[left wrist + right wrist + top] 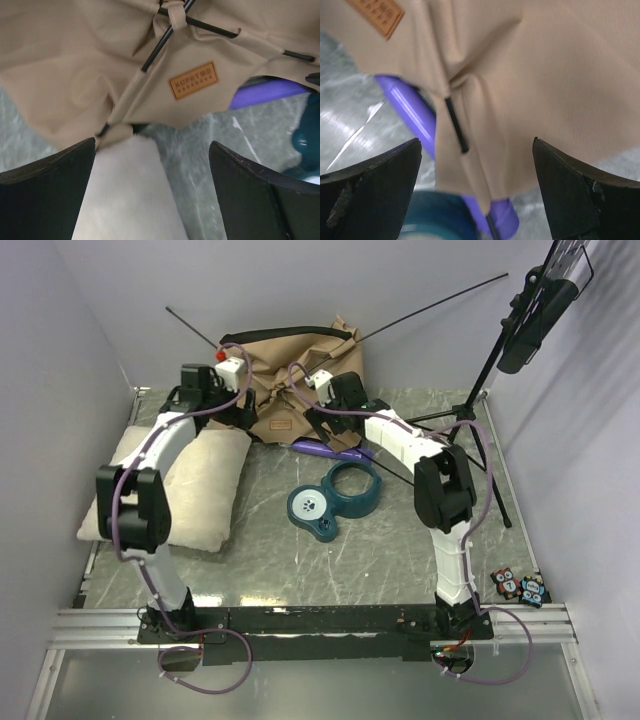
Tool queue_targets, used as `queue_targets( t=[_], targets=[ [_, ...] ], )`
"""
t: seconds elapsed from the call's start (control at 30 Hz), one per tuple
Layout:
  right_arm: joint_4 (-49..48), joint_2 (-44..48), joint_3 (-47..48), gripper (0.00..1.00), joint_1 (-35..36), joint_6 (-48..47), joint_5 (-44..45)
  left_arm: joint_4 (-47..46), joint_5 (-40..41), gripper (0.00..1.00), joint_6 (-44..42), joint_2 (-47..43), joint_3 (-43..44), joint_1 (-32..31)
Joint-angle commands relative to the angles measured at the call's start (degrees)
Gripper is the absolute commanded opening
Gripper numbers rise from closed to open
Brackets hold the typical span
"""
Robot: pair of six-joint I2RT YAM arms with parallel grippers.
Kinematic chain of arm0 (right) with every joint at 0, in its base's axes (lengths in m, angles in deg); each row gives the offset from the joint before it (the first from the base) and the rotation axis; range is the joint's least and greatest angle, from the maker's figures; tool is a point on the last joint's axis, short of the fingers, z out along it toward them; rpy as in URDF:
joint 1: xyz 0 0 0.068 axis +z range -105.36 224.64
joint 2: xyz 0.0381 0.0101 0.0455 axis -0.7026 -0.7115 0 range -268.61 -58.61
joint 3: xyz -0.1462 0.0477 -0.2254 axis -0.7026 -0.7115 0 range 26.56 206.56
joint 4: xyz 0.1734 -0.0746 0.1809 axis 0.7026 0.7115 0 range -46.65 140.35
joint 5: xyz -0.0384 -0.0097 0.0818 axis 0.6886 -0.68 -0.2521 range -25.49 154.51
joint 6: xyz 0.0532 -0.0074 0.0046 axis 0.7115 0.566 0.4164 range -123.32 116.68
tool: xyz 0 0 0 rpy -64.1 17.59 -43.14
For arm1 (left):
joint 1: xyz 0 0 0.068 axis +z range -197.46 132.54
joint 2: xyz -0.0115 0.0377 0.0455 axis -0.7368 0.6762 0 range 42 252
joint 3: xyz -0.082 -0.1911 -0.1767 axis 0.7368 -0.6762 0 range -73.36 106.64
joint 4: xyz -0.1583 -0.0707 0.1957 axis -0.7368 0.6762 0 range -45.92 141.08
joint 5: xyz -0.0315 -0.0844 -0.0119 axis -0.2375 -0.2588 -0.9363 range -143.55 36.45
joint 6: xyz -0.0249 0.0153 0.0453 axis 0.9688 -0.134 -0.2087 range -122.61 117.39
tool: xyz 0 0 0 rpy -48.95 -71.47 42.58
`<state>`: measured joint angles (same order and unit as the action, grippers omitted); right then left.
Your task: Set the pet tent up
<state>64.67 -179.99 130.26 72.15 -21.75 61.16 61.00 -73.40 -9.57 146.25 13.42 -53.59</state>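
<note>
The tan pet tent (290,375) lies slumped at the back of the table, with thin dark poles (440,300) sticking out to both sides. Its brown label (193,80) and crossing poles (160,42) show in the left wrist view. My left gripper (238,410) is open at the tent's left front corner, above the cream pillow (125,195). My right gripper (318,418) is open at the tent's right front edge, with tan fabric (530,85) and a pole end (456,125) between its fingers. No pompom shows.
A cream pillow (180,485) lies at the left. A teal bowl and lid (335,498) sit mid-table. A purple item (330,448) lies under the tent's front edge. A black tripod with a camera (500,350) stands at the right. Small toys (518,587) lie near right.
</note>
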Motion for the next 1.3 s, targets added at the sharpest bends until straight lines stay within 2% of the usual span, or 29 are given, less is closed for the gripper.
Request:
queue_targets(
  t=[0.0,0.13,0.2,0.27,0.33,0.4,0.5,0.57,0.6,0.83,1.13,1.27],
  targets=[
    [-3.48,-3.59,5.63,0.97,0.0,-0.46,1.59,-9.63,0.25,1.0,-6.3,5.51,4.97,-0.99],
    [-3.04,-7.37,8.88,0.95,0.0,-1.51,2.56,-9.81,0.26,1.0,-9.38,11.49,7.69,-1.08],
    [-2.87,-8.86,9.85,0.92,0.0,-2.04,2.83,-10.16,-0.7,0.96,-11.05,13.69,8.49,-1.16],
    [-2.95,-9.31,9.86,0.85,0.0,-2.22,2.65,-10.68,-0.8,0.87,-11.76,15.45,9.45,-1.34],
    [-3.22,-9.05,8.98,0.74,0.0,-2.04,2.04,-9.9,-0.97,0.69,-11.41,17.03,11.03,-1.34],
    [-3.48,-8.17,7.4,0.51,0.0,-2.22,0.64,-7.36,-2.2,0.45,-11.49,18.18,13.57,-1.43],
    [-3.13,-6.33,6.86,0.0,0.09,-1.96,-0.43,-5.24,-3.78,0.15,-12.46,17.14,15.43,-1.43],
    [-3.13,-4.23,6.78,0.0,0.18,-1.52,-0.51,-6.11,-3.87,0.02,-12.2,14.51,15.0,-1.34],
    [-3.82,-2.82,6.08,0.0,0.18,-1.43,-0.25,-7.07,-3.53,0.01,-11.76,12.67,14.56,-1.34],
    [-4.71,6.76,6.86,0.0,0.53,-2.39,0.81,-12.09,1.82,0.01,-10.43,2.73,15.43,-1.43],
    [-5.33,12.57,8.09,0.0,2.37,-3.36,1.69,-13.85,8.51,0.01,-22.21,-6.41,15.44,-1.6],
    [-2.52,13.01,10.99,0.0,3.25,-3.27,-0.68,-5.44,7.64,0.01,-23.45,-9.23,17.37,-1.69]
  ],
)
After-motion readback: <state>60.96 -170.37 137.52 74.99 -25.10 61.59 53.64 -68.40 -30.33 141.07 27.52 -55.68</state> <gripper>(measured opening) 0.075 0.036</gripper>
